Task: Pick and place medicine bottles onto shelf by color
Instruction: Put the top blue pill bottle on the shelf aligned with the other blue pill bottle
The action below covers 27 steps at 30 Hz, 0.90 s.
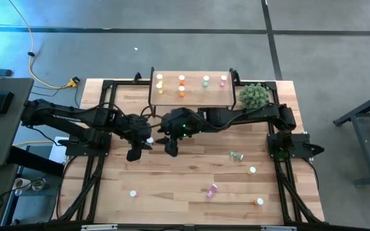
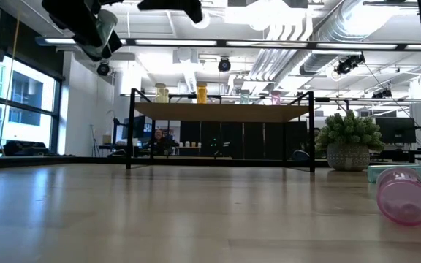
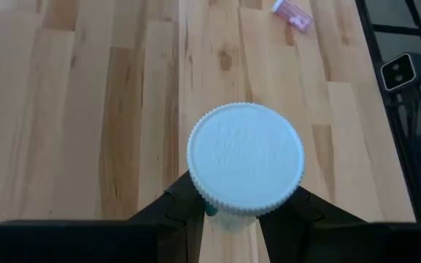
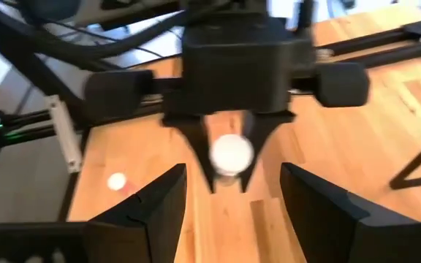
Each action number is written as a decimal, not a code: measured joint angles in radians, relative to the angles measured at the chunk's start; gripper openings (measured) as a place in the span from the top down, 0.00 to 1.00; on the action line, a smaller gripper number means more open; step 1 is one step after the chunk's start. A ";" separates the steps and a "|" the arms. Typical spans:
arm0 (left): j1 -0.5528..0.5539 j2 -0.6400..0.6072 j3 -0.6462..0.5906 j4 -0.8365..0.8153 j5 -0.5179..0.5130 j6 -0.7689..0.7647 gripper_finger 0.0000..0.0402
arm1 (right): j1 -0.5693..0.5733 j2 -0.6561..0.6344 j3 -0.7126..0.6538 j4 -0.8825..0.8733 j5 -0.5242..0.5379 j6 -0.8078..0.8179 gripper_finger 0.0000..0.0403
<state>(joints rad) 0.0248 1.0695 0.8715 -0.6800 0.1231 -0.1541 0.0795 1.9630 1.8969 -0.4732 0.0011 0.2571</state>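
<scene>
White-capped, a medicine bottle [image 3: 245,161] sits pinched between the fingers of the left pincer [image 1: 135,151], raised above the middle of the wooden surface [image 1: 191,186]; facing it just beside, the right pincer [image 1: 171,149] stands spread and holds nothing; the shelf [image 1: 191,96] at the far edge carries yellow, orange, green and pink bottles; a pink bottle [image 1: 211,190] and a green bottle [image 1: 236,156] lie toppled on the surface nearer the front.
</scene>
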 joint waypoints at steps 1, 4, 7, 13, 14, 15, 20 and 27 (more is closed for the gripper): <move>-0.006 0.000 0.000 0.004 -0.010 0.000 0.76 | 0.002 0.005 0.000 0.001 0.010 0.000 0.48; -0.023 0.000 0.000 0.018 -0.038 -0.014 0.76 | 0.002 0.022 0.000 0.003 0.018 0.002 0.48; -0.036 0.000 0.000 0.049 -0.042 -0.018 0.76 | 0.002 0.037 0.000 0.033 0.014 0.008 0.48; -0.047 0.000 0.000 0.104 -0.081 -0.019 0.76 | 0.002 0.053 0.000 0.054 0.000 0.034 0.48; -0.047 -0.001 0.000 0.105 -0.085 -0.023 0.76 | 0.002 0.053 0.000 0.058 -0.002 0.037 0.48; -0.046 -0.001 0.000 0.105 -0.087 -0.026 0.76 | 0.002 0.053 0.000 0.057 -0.002 0.040 0.48; -0.046 -0.001 0.000 0.132 -0.101 -0.027 0.76 | 0.002 0.052 0.000 0.063 -0.004 0.057 0.48; -0.045 -0.001 0.000 0.198 -0.112 -0.024 0.76 | 0.001 0.052 0.000 0.075 -0.006 0.058 0.48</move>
<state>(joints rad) -0.0200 1.0687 0.8712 -0.4818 0.0113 -0.1779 0.0807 2.0151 1.8973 -0.3981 -0.0048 0.3149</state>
